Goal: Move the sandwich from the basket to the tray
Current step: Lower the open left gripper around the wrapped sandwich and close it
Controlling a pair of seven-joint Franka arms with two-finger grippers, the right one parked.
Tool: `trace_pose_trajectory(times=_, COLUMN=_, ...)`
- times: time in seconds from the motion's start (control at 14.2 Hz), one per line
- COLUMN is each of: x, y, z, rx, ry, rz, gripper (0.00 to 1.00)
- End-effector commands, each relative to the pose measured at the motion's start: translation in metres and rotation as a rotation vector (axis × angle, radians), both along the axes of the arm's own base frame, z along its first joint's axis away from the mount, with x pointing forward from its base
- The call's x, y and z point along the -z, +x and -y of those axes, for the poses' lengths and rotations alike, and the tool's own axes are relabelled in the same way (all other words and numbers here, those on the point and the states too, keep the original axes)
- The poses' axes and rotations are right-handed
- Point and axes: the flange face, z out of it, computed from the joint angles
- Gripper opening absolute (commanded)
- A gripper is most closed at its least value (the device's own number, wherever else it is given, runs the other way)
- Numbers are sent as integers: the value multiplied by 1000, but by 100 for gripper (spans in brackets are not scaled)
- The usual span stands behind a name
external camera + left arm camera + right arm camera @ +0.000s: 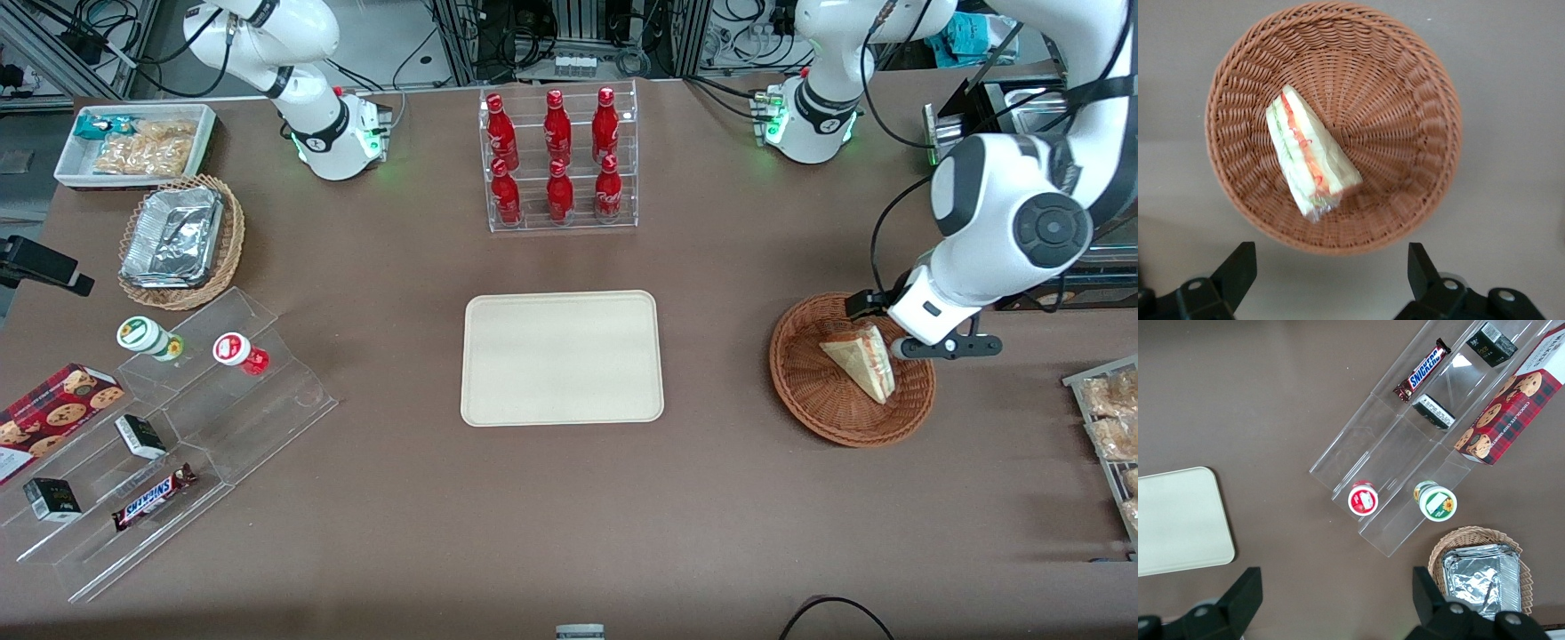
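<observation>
The sandwich (861, 360), a clear-wrapped pale wedge with red and green filling, lies in the reddish-brown wicker basket (827, 413) toward the working arm's end of the table. In the left wrist view the sandwich (1310, 157) lies off-centre in the basket (1405, 100). My left gripper (898, 329) hangs above the basket's rim, open and empty. Its fingers (1239, 267) stand wide apart with the rim below their midway point (1331, 267). The cream-beige tray (562, 357) lies flat and bare at the table's middle; its corner shows in the right wrist view (1178, 520).
A clear rack of red bottles (558, 160) stands farther from the front camera than the tray. Toward the parked arm's end are a tan basket with foil trays (182, 240), a white snack bin (133, 142) and a stepped acrylic stand (169, 427). A rack of bagged snacks (1111, 427) sits beside the basket.
</observation>
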Motion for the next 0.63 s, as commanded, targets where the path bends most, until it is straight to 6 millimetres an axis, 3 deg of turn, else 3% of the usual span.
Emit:
trace_pose_trajectory(times=0.0, x=12, y=-19, z=-18, rx=-21, ry=0, rz=53, gripper=100)
trace_pose_trajectory(times=0.14, x=16, y=-20, z=-23, rx=-65, ry=0, rz=51, gripper=100)
trace_pose_trajectory(times=0.56, x=38, y=-19, z=-25, rx=-527, ry=18, rz=105, gripper=100)
